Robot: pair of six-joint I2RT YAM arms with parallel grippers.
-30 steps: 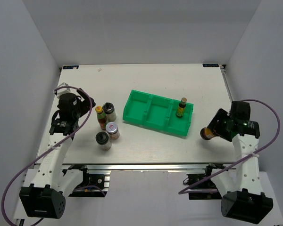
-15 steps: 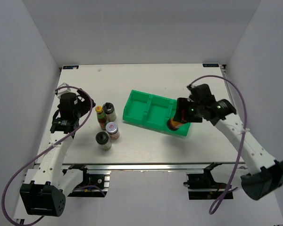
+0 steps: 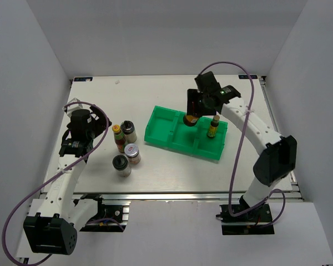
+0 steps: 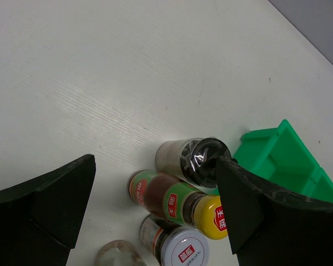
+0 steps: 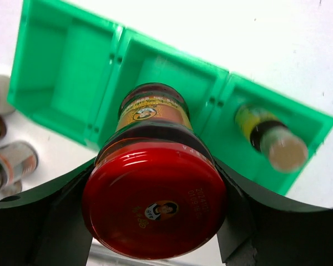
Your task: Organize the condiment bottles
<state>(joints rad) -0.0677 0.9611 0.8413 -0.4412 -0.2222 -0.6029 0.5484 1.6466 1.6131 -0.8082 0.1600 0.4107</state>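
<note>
White worktop (image 3: pixel 172 91) under you. Your left end effector (image 4: pixel 154 177) hangs spread wide, holding nothing, just beside a yellow-capped sauce bottle (image 3: pixel 118 137), black-capped shaker (image 3: pixel 127 129), silver-lidded jar (image 3: pixel 132 153) and second shaker (image 3: pixel 121 164) — all grouped left of the green tray (image 3: pixel 155 119). Your right end effector (image 5: pixel 155 210) pinches the red-lidded jar (image 5: pixel 155 194) over the tray's middle compartment — a slim sauce bottle (image 3: pixel 213 127) stands upright in the right one.

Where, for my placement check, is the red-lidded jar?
Top view: jar in the right gripper over the tray's middle compartment, left of the slim bottle.
</note>
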